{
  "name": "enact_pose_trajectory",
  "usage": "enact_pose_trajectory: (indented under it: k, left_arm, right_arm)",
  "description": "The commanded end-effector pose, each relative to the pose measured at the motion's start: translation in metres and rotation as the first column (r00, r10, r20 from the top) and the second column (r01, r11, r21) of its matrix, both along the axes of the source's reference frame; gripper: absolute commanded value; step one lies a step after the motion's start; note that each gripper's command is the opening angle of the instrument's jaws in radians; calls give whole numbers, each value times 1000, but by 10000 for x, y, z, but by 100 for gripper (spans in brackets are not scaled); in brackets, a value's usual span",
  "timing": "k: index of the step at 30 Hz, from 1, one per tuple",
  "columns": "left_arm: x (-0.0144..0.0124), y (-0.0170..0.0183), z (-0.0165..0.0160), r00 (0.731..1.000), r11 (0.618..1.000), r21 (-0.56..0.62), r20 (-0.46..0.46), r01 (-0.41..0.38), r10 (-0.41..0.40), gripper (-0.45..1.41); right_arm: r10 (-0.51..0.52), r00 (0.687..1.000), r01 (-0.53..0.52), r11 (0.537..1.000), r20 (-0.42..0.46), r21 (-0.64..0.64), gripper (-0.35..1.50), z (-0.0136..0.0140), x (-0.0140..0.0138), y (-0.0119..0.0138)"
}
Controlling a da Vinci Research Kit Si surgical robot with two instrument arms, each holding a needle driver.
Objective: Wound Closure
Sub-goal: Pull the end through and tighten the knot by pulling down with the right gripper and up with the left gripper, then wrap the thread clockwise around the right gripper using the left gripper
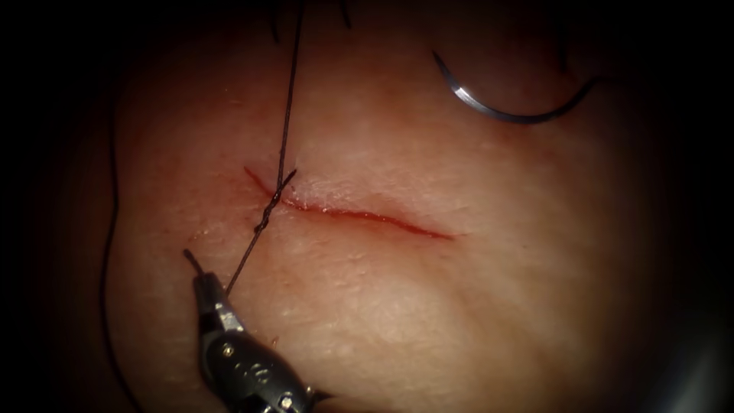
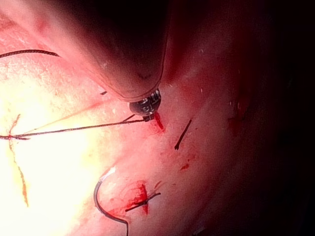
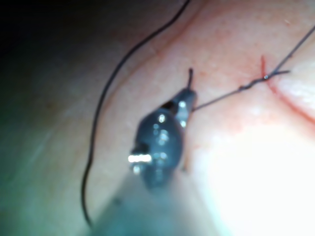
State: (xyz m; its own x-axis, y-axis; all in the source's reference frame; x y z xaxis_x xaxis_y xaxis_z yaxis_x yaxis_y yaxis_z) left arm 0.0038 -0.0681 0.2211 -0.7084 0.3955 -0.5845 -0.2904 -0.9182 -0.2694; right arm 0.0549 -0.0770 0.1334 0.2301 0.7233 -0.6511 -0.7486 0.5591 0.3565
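The cut runs across the tissue. A twisted knot sits over its left end. My right tool is below and left of the knot, shut on the thread's short end, with a stub sticking out past the jaws; the right wrist view shows this grip. The other strand rises taut to the top edge. In the left wrist view, my left tool is shut on that strand. The curved needle lies free on the tissue at the upper right, held by neither tool.
A slack loop of thread curves down the tissue's left side, also in the right wrist view. Cut ends of thread and patches of red fluid lie near the needle.
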Motion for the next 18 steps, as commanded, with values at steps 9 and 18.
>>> enact_pose_trajectory:
  k: [9, 18]
  left_arm:
    - [-8, -21, -15, 999, 999, 40, 43, -15, 13, -45]
    - [-11, -59, -36, 997, 997, 70, 71, -30, 25, -45]
  right_arm:
    - [-147, 989, 147, 989, 22, -10, -35, 19, -3, 3]
    - [-248, 969, 248, 968, 10, -36, -35, 3, -19, 23]
